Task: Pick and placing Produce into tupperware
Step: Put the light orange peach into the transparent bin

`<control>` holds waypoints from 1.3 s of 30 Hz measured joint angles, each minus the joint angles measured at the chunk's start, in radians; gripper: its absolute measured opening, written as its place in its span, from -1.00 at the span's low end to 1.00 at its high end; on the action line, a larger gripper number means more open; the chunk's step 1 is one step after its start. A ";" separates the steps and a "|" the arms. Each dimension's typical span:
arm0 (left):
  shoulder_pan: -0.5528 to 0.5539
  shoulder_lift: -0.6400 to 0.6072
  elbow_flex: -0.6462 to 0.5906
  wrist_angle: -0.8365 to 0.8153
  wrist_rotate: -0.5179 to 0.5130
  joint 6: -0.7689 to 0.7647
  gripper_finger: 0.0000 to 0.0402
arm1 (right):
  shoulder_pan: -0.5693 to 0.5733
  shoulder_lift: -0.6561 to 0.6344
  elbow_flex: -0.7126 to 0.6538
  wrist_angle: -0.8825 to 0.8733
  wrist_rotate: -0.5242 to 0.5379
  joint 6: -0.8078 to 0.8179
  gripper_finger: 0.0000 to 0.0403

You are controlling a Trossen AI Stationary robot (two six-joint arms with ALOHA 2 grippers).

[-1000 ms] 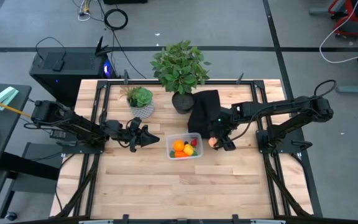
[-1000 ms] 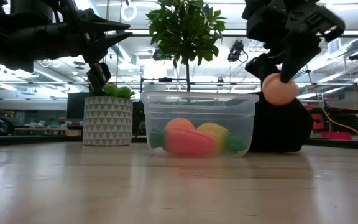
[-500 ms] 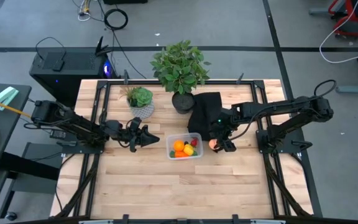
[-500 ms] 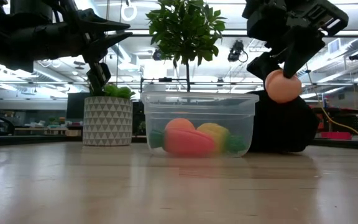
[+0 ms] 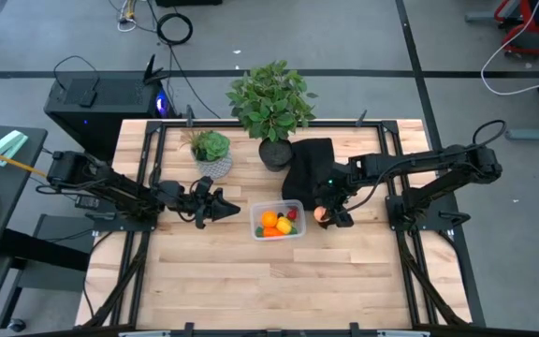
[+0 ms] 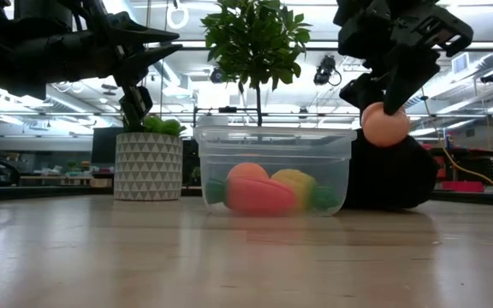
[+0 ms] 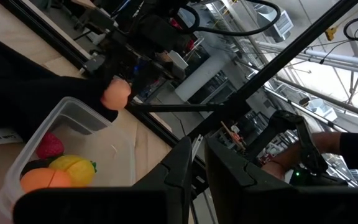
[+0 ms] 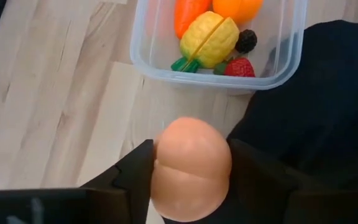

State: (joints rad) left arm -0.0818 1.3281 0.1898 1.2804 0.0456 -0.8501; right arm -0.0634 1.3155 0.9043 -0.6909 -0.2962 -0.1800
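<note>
The clear tupperware (image 5: 254, 227) stands at the table's middle. Inside it lie an orange carrot (image 8: 188, 12), an orange (image 8: 238, 7), a yellow piece (image 8: 209, 38), a red strawberry (image 8: 238, 67) and a tiny dark piece (image 8: 246, 41). My right gripper (image 5: 324, 216) hangs just right of the tupperware's right end, shut on a peach-coloured ball (image 6: 386, 125) at about rim height. My left gripper (image 5: 230, 208) hovers shut to the left of the tupperware and holds nothing. My right gripper pinches the peach-coloured ball by its two opposite sides (image 8: 161, 163) between its two fingers (image 8: 135, 177). The fingers come slanting down from above on the table's right side. The ball sits at the fingers' lower ends, lifted clear of the table (image 6: 386, 125).
A black cloth (image 5: 307, 164) lies behind and right of the tupperware, under my right gripper. A white patterned pot with a small plant (image 5: 213, 154) and a larger leafy plant (image 5: 271, 98) stand at the far edge. Bare wood (image 5: 279, 281) fills the near half.
</note>
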 joint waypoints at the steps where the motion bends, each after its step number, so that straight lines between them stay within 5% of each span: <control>1: 0.000 0.000 0.000 0.000 0.000 0.000 -0.74 | 0.000 0.000 0.000 0.001 0.000 0.000 -0.07; 4: 0.000 0.000 0.000 0.000 0.000 0.000 -0.74 | 0.000 0.000 0.000 0.003 0.003 -0.001 -0.07; 11: 0.000 0.000 0.000 0.000 0.000 0.000 -0.74 | 0.000 0.000 0.000 0.003 0.007 0.003 0.25; 17: 0.000 0.000 0.000 0.000 0.000 0.000 -0.74 | 0.008 0.000 0.000 -0.006 -0.018 0.063 0.28; 24: 0.000 0.000 0.000 0.000 0.000 0.000 -0.74 | 0.150 0.000 0.000 -0.036 -0.075 0.161 0.41; 31: 0.000 0.000 0.000 0.000 0.008 0.006 -0.74 | 0.382 0.000 0.000 -0.087 0.003 0.405 0.59; 39: 0.000 0.000 0.000 0.000 0.093 0.009 -0.74 | 0.649 0.001 0.000 0.062 0.261 0.964 0.58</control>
State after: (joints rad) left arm -0.0822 1.3281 0.1894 1.2804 0.1388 -0.8410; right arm 0.5855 1.3163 0.9039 -0.6284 -0.0354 0.7843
